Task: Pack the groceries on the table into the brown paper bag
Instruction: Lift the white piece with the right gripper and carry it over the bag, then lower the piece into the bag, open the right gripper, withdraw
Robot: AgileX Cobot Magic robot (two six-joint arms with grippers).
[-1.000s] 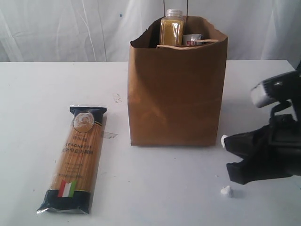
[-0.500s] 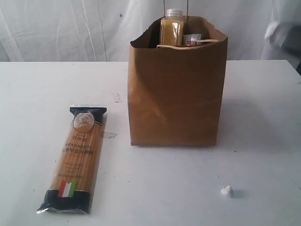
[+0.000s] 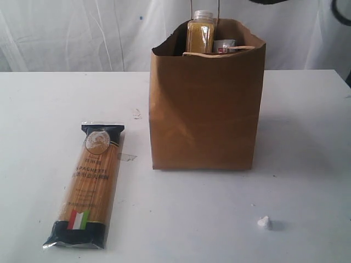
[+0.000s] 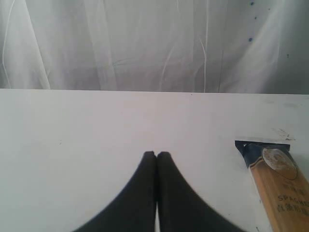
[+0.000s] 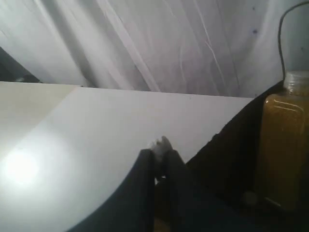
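The brown paper bag (image 3: 204, 109) stands upright mid-table, with a yellow-grain bottle (image 3: 200, 33) and a silver-topped can (image 3: 224, 45) poking out of its top. On the table (image 3: 44, 109) to its left lies the long spaghetti packet (image 3: 90, 183), flat, flag end nearest the front edge. My left gripper (image 4: 156, 154) is shut and empty, well above the bare table beside the packet's top end (image 4: 275, 169). My right gripper (image 5: 159, 153) is pinched shut on a small white scrap (image 5: 161, 144), high up by the bag's dark rim (image 5: 227, 154) and the bottle (image 5: 285, 140).
Another small white scrap (image 3: 264, 222) lies on the table in front of the bag to the right. A bit of tape (image 3: 127, 157) sits beside the spaghetti packet. White curtains hang behind the table. A dark part of the right arm (image 3: 272, 1) shows at the top edge.
My right arm has lifted from the table at the lower right, out of the exterior view, up beside the bag's top. It carries the white scrap at its tips. The left gripper has not moved.
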